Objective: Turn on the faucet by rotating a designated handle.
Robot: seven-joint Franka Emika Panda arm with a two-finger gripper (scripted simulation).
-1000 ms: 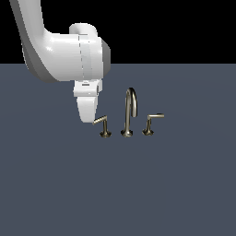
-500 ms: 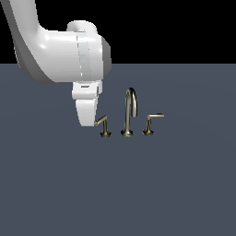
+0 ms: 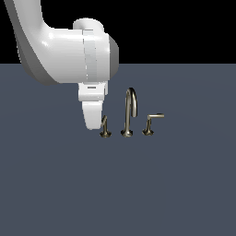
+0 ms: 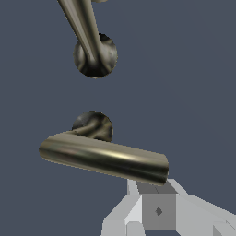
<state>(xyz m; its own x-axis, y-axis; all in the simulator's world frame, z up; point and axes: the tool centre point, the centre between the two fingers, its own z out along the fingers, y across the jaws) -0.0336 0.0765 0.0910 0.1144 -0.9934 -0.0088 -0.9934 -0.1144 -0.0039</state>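
Note:
The faucet stands mid-floor in the exterior view as three pieces. They are a tall arched spout (image 3: pixel 129 112), the handle (image 3: pixel 153 120) with a long flat bar and upright stem on the exterior view's right, and a twin lever (image 3: pixel 105 127) with an upright stem and a slanted bar on the left. My gripper (image 3: pixel 94 125) hangs low, right against the twin lever's left side and far from the handle. Its fingers look closed together and hold nothing. In the wrist view the twin lever's bar (image 4: pixel 103 159) lies just beyond my gripper (image 4: pixel 158 205), with the spout (image 4: pixel 85 25) behind it. The handle is out of the wrist view.
The set stands on a flat dark grey floor (image 3: pixel 175 184). My bulky white arm (image 3: pixel 64 55) fills the upper left of the exterior view.
The twin lever's bar, which pointed to the exterior view's left toward my fingers, has swung round and now looks foreshortened. My gripper has shifted slightly towards it. The handle has not moved.

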